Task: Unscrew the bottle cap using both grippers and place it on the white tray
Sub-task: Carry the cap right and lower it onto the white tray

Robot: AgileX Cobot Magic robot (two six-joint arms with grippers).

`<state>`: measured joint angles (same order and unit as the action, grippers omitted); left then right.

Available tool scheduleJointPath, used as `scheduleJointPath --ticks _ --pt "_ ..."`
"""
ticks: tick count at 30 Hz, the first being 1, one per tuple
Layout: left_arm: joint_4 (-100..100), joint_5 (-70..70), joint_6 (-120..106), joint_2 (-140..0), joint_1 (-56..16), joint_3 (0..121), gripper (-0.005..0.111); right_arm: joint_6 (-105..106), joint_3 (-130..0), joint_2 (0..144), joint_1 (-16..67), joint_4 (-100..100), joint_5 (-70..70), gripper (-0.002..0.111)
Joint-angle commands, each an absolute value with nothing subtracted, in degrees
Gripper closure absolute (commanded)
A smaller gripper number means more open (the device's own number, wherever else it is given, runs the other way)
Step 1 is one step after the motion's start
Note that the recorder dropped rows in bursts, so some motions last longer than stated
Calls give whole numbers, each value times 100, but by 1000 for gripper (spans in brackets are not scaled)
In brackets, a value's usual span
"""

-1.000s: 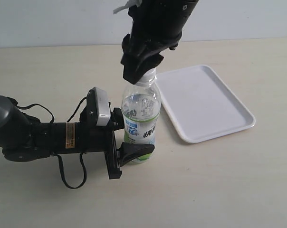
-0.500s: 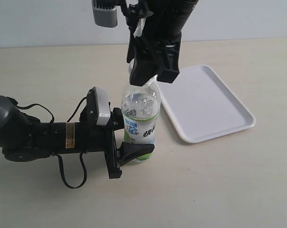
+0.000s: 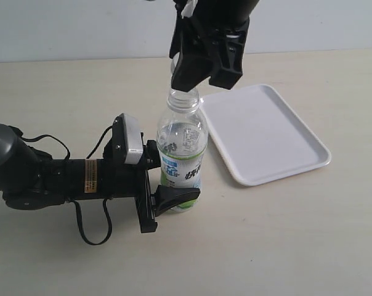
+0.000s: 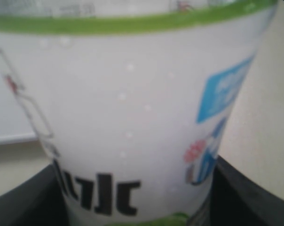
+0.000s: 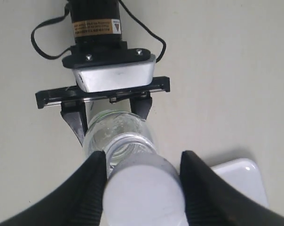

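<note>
The clear bottle [image 3: 183,145] with the white, blue and green label stands upright on the table, and its threaded neck [image 3: 183,97] is bare. My left gripper [image 3: 167,179] is shut on the bottle's lower body; the label [image 4: 132,117] fills the left wrist view between the two black jaws. My right gripper [image 3: 204,77] hangs just above the neck. It is shut on the white bottle cap [image 5: 144,193], which sits between its fingers [image 5: 88,188] over the open neck [image 5: 128,143]. The white tray [image 3: 266,132] lies to the right of the bottle with nothing on it.
The left arm [image 3: 44,179] lies low along the table at the left, with a black cable [image 3: 90,228] looping beside it. A corner of the tray [image 5: 240,176] shows in the right wrist view. A pale wall runs along the table's far edge.
My right gripper has turned and risen off the bottle's neck with the cap in it, leaving the threads bare. The left gripper and the bottle have stayed put.
</note>
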<state>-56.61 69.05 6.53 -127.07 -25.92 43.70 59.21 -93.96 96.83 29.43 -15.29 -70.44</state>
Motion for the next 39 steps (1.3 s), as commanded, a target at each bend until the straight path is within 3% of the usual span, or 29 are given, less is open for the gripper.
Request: scheduleJointPath --ticks 1,7,18,27,39 --pt "-5610 6996 612 -12659 -2628 4394 106 5472 -9421 9424 2935 -1487 -6996 108" --pt "-5613 6996 601 -12659 -2628 4394 106 4424 -9421 9115 2754 -1031 -6996 108" --pt "-5613 6996 601 -12659 -2628 4394 106 2862 -9180 9163 1516 -878 -6996 108" --pt "-5613 6996 598 -12659 -2628 4394 106 2840 -8373 9801 887 -943 -6972 108" --pt "-5613 6996 599 -12659 -2628 4394 106 2840 -8212 11353 804 -1390 -5245 108"
